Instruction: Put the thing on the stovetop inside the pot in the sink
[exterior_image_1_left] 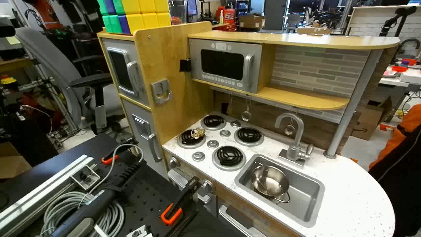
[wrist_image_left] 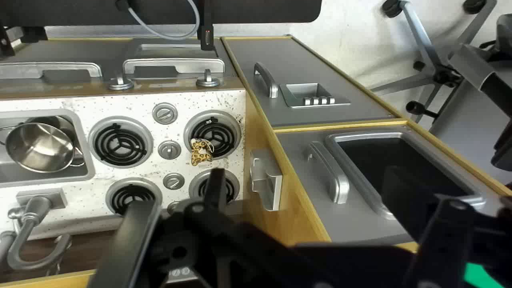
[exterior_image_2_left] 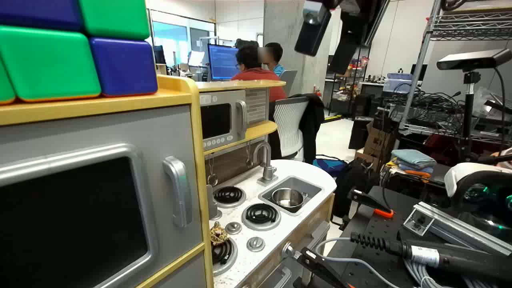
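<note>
The thing on the stovetop is a small leopard-print item with a thin loop. It shows in both exterior views (exterior_image_1_left: 198, 132) (exterior_image_2_left: 218, 234) and in the wrist view (wrist_image_left: 201, 152). It lies on one burner's edge, partly on the white stovetop (wrist_image_left: 236, 96). The shiny steel pot (exterior_image_1_left: 269, 181) stands in the grey sink (exterior_image_1_left: 306, 200) and looks empty. The pot also shows in the wrist view (wrist_image_left: 40, 148) and in an exterior view (exterior_image_2_left: 288, 199). My gripper (wrist_image_left: 306, 174) is open, with wide-apart dark fingers and nothing between them. It is high above the kitchen, apart from the item.
A curved faucet (exterior_image_1_left: 296, 131) rises behind the sink. A microwave with shelf (exterior_image_1_left: 227, 64) overhangs the stovetop's back. A tall wooden cabinet (exterior_image_1_left: 174, 62) walls one side, with colored blocks (exterior_image_1_left: 138, 14) on top. Black parts, perhaps my gripper, hang at an exterior view's top (exterior_image_2_left: 344, 44).
</note>
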